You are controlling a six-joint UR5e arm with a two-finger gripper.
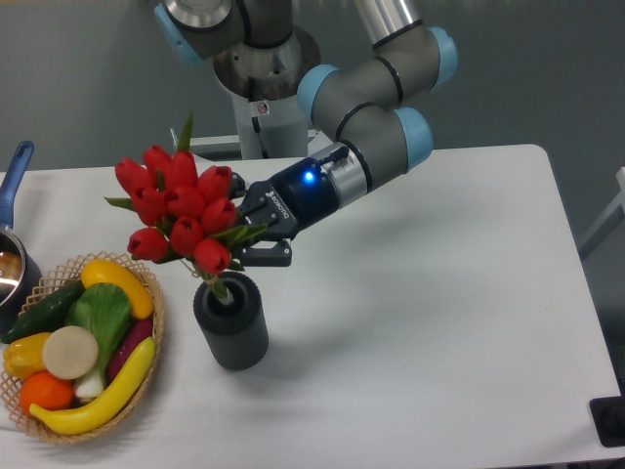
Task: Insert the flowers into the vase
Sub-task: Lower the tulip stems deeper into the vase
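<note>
Bystanders on the white table [439, 322]

A woven basket [151, 322] sits at the left front edge, holding toy produce: two yellow bananas [98, 401], a green leafy vegetable [98, 313], a dark cucumber [39, 311], a white round slice [68, 352], an orange [44, 391] and a purple piece [132, 344]. Just behind it, at the left border, stands a dark pot [12, 274] with a blue handle [12, 181].

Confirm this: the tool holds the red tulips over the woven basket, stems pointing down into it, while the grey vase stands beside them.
Not quite. In the camera view the tool holds the flowers over the vase, and the stems reach into its mouth, not into the basket. The basket stands to the left of the vase and holds only toy vegetables.
</note>
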